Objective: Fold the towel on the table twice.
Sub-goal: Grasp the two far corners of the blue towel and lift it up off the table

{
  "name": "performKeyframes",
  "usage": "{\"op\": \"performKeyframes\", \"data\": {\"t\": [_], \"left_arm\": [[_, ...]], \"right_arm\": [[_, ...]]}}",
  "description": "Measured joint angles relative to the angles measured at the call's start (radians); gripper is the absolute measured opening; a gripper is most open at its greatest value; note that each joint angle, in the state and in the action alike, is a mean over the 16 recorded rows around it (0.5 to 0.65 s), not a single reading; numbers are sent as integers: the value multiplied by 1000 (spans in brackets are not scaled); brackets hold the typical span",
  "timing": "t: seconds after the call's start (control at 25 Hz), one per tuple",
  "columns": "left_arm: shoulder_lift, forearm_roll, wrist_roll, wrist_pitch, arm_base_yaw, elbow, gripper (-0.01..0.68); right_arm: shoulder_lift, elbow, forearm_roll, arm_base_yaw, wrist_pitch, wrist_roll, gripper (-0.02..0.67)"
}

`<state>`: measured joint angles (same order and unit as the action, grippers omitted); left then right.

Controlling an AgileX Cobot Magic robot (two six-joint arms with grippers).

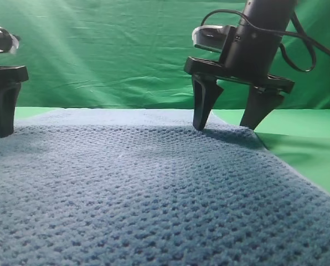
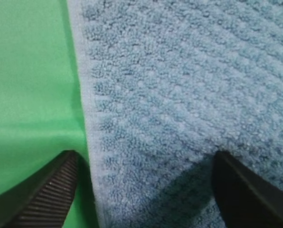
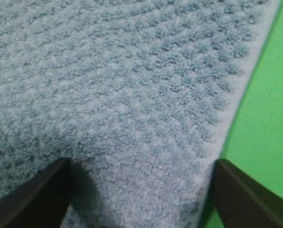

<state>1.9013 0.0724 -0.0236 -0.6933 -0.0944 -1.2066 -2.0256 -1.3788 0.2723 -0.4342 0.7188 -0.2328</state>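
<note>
Towel (image 1: 154,188) flat | left claw (image 2: 141,190) wide, straddling hem | right claw (image 1: 228,124) wide, tips on towel

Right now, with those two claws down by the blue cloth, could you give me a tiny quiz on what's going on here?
1. True or false: the towel already has a fold in it.
2. Where do the right gripper fingertips stand? A) astride the towel's far right corner B) on the backdrop C) mid-towel
3. Fill in: in the left wrist view, the left gripper has its jaws ____, straddling the towel's hemmed edge beside the green table.

Key: 1 false, it lies flat; 2 A; 3 open.
</note>
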Motion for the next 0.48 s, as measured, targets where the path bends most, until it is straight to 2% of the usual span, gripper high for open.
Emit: {"op": "performKeyframes", "data": {"t": [0.28, 0.48], "left_arm": [[0, 14, -6, 0, 1, -1, 584], [0, 19, -10, -4, 2, -2, 536]], "right_arm": [[-3, -2, -14, -23, 3, -15, 536], [-3, -4, -45, -28, 23, 7, 439]]}}
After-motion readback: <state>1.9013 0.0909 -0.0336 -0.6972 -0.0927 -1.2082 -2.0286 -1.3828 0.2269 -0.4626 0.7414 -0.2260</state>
